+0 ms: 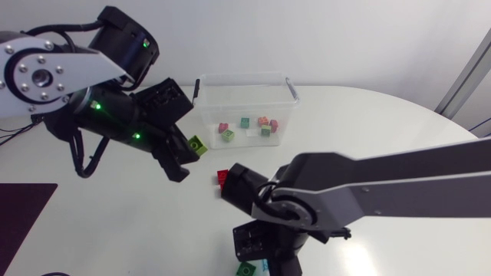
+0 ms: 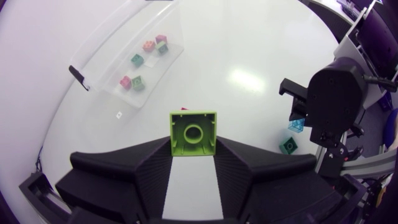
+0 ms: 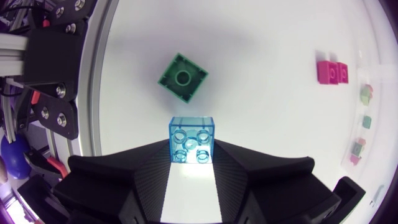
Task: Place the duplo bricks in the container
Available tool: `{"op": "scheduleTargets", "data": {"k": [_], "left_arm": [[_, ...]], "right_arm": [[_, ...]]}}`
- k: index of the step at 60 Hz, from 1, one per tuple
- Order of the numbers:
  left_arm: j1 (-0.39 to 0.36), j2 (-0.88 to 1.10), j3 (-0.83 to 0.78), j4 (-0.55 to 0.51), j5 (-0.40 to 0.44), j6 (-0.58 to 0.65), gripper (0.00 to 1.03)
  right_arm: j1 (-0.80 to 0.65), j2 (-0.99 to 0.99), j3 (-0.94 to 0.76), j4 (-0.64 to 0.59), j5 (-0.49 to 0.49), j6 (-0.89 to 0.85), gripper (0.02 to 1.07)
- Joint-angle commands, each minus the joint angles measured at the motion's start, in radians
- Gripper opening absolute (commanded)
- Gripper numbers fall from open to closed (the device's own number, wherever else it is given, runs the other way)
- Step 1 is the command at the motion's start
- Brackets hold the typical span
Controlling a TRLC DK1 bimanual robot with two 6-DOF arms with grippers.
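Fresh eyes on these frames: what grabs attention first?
Both claws are loaded: the left claw grips a lime green brick between its fingers, and the right claw grips a translucent blue brick. A dark green brick lies on the table just ahead of the right claw. The clear container already holds several small bricks.

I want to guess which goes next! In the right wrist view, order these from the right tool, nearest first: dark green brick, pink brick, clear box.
1. Dark green brick, just ahead of the right tool, which grips a blue brick.
2. Pink brick, farther ahead, off to one side.
3. Clear box, beyond the pink brick.
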State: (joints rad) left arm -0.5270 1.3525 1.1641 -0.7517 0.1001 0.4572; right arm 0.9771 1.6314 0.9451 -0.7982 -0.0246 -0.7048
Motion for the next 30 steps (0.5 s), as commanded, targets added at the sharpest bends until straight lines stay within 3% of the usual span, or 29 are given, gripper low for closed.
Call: {"op": "scheduleTargets", "data": {"k": [1, 30], "left_arm": [[0.019, 0.062, 0.098, 0.003, 0.006, 0.005, 0.25], [0.144, 0.565, 0.560, 0.158, 0.006, -0.097, 0.27]], "right_arm": [[-0.041, -0.061, -0.008, -0.027, 0.008, -0.018, 0.37], [-0.219, -0.202, 0.089, -0.004, 0.018, 0.039, 0.37]]}}
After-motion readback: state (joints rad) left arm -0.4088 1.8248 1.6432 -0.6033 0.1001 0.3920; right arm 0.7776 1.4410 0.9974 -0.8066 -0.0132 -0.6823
